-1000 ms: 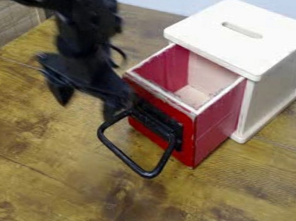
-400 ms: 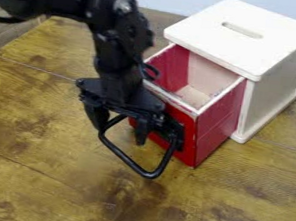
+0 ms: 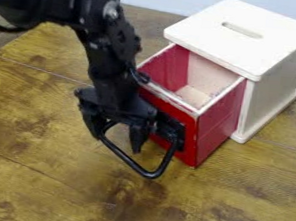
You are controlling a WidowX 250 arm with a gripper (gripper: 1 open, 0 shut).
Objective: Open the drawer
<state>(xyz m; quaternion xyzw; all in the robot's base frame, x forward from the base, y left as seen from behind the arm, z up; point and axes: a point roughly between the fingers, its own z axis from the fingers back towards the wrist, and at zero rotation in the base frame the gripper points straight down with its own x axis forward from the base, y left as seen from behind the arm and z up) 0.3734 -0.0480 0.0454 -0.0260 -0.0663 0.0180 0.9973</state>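
In the one camera view, the drawer (image 3: 221, 124) stands well out from the front of the cream wooden box (image 3: 271, 49), its red side and pale inner floor showing. The box sits on the wooden tabletop (image 3: 51, 162) with its slotted top facing up. A large black loop handle (image 3: 137, 166) swings out from the drawer's front, low and slanting toward the near side, and a black bracket (image 3: 170, 130) joins it to the red face.

The black hand (image 3: 123, 140) is down in front of the drawer, at the upper part of the loop, its fingers pointing toward the tabletop. The fingers look spread, with a gap between them, but they overlap the dark handle so closely that I cannot tell exactly how wide they stand, or whether one is hooked inside the loop or merely in front of it. No firm grip on the handle can be made out.

The drawer already looks largely open, so what remains is probably a short further pull, or simply leaving it as it is. If more travel is wanted, the hand should have a finger surely inside the loop, then draw straight away from the box along the drawer's own line, slowly and level. A sideways or upward tug could bind the drawer or drag the whole box. Too long a pull might bring the drawer out altogether, so an early stop is wise.
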